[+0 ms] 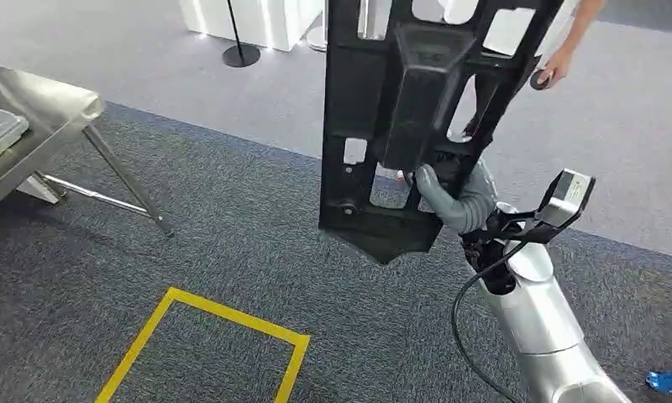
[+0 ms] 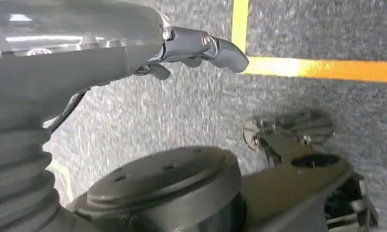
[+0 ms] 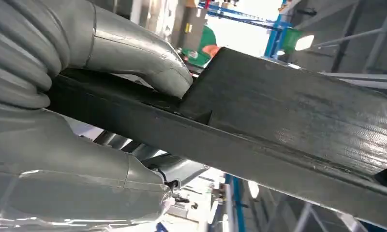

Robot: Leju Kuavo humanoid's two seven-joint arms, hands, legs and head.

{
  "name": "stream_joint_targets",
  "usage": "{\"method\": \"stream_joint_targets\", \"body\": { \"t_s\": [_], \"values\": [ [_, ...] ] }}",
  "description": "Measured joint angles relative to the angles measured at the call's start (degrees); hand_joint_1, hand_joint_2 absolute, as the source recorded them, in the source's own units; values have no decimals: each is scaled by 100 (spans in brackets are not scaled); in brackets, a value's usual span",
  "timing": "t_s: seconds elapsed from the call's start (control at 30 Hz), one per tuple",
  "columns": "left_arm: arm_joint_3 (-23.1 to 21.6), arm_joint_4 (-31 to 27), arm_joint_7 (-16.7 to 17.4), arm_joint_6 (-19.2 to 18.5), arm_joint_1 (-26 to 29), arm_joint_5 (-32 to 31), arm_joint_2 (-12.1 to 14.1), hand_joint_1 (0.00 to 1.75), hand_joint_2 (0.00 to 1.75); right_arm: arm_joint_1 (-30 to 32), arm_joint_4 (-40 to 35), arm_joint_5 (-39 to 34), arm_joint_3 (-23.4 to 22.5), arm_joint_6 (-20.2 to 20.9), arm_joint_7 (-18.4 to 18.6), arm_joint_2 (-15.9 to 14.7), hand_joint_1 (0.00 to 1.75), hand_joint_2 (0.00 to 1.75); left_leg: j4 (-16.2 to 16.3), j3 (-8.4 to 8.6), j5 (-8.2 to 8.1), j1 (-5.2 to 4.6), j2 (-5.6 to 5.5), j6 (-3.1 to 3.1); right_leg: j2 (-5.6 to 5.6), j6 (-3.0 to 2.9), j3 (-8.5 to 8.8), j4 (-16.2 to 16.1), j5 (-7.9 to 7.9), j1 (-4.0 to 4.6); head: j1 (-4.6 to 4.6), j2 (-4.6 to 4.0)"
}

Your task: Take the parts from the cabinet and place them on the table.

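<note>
Right hand (image 1: 440, 186) grips black part (image 1: 400, 126) | left hand (image 2: 133, 48) empty, fingers apart | grey carpet (image 1: 232, 210), steel table (image 1: 39, 109)

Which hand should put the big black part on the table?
Probably the right hand: it already grips the black part. The left hand hangs over the carpet, holding nothing. The table stands off to the left.

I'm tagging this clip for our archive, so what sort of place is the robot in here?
Probably a factory or workshop floor. A yellow tape box marks the grey carpet, a steel table stands to one side, and the right hand grips a large black plastic part.
</note>
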Motion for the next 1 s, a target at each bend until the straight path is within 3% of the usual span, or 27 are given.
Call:
{"method": "stream_joint_targets", "body": {
  "t_s": [0.03,0.13,0.17,0.2,0.23,0.3,0.33,0.37,0.4,0.47,0.5,0.53,0.57,0.67,0.7,0.73,0.77,0.83,0.87,0.9,0.93,0.97,1.0],
  "values": [
    [0,0,0,2,-6,2,0,0,175,-140,186,62,-53,22,-64,38,175,175,52,-48,-8,-31,-43,-38,144,-9,54,-140,-65,-6,-2,0],
    [0,0,-11,2,16,2,0,0,175,-316,684,353,-298,66,-250,64,175,175,6,-93,46,34,-224,-143,-28,-71,45,-125,-51,53,-2,0],
    [0,0,-17,2,14,0,7,0,175,-334,790,451,-352,79,-289,64,175,175,16,-118,36,-3,-240,-165,-112,-109,62,-167,-30,-10,-2,0],
    [0,0,-17,2,15,-4,2,0,175,-349,841,521,-381,85,-306,46,175,175,108,-144,-30,-15,60,-195,-174,-135,88,-199,-21,-6,-2,0],
    [0,0,-17,2,14,-13,2,0,175,-350,880,571,-420,90,-330,40,175,175,398,-273,-220,-7,256,-227,-245,-185,95,-204,-29,2,-2,0],
    [4,-7,-28,-7,-25,-13,28,0,175,-339,939,637,-494,90,-348,35,175,175,1234,-637,-611,12,338,-269,-380,-209,104,-198,-46,20,-2,0],
    [4,-7,-28,-15,-52,-13,31,0,175,-326,972,672,-518,90,-344,35,175,175,1609,-799,-724,12,341,-286,-456,-215,107,-196,-53,23,-2,0],
    [4,-7,-28,-15,-68,-13,28,0,175,-309,991,687,-534,90,-339,35,175,175,1734,-847,-702,16,347,-290,-523,-213,111,-193,-61,26,-2,0],
    [4,-7,-26,-18,-66,-17,28,0,175,-296,1005,717,-551,92,-326,35,175,175,1557,-755,-550,23,362,-287,-583,-208,118,-187,-74,31,-2,0],
    [2,-7,-17,-15,-52,-20,28,0,175,-298,1004,724,-560,103,-322,35,175,175,645,-290,-60,26,504,-246,-689,-190,156,-179,-108,35,-2,0],
    [2,-7,-6,-11,-31,-20,28,0,175,-299,1004,724,-562,116,-320,35,175,175,183,-87,69,18,683,-212,-740,-172,191,-181,-127,47,-2,0],
    [2,-7,-13,-9,-26,-15,31,0,175,-302,1004,724,-575,140,-311,35,175,175,114,-30,-23,-70,903,-177,-787,-146,197,-190,-128,87,-2,0],
    [2,-7,-22,-9,-32,-7,33,0,175,-305,1009,724,-604,162,-304,35,175,175,-20,3,-60,-75,861,-116,-834,-109,173,-183,-123,101,-2,0],
    [4,-7,-48,4,4,17,24,0,175,-335,1037,730,-604,214,-289,42,175,175,-59,-21,-14,-61,655,-40,-1046,-33,222,-219,-135,117,-2,0],
    [4,-7,-50,7,8,17,13,0,175,-351,1042,730,-606,232,-289,44,175,175,-118,32,25,-15,600,-12,-916,11,237,-171,-199,83,-2,0],
    [4,-6,-50,11,6,15,11,0,175,-370,1050,735,-610,236,-291,77,175,175,-136,36,43,-10,544,19,-614,23,137,37,-347,71,-2,0],
    [7,-7,-50,20,-3,15,11,0,175,-380,1057,733,-628,232,-293,92,175,175,-135,25,51,-6,495,32,-439,30,-73,461,-573,69,0,0],
    [7,-4,-50,20,9,15,2,0,175,-368,1094,733,-649,230,-289,131,175,175,-128,22,54,-12,353,37,-349,49,-553,1404,-923,72,-2,0],
    [7,-4,-50,20,21,15,0,0,175,-359,1114,733,-652,230,-289,149,175,175,-120,21,54,-12,285,37,-344,52,-678,1603,-915,73,-2,0],
    [7,-6,-50,20,30,15,0,0,175,-356,1131,733,-650,232,-289,155,175,175,-111,26,53,-12,206,35,-340,49,-663,1508,-765,70,0,0],
    [7,-4,-50,20,29,15,-2,0,175,-360,1142,733,-652,232,-289,160,175,175,-101,28,48,-7,132,28,-336,41,-533,1181,-521,64,0,-2],
    [7,-4,-50,20,24,15,-2,0,175,-369,1142,733,-652,230,-289,160,175,175,-79,37,38,-5,53,13,-294,31,-300,657,-213,54,0,0],
    [7,-4,-52,20,23,13,-4,0,175,-380,1142,733,-654,232,-289,166,175,175,-51,30,17,-2,-17,-13,-122,24,-64,119,58,27,0,0]
  ]
}}
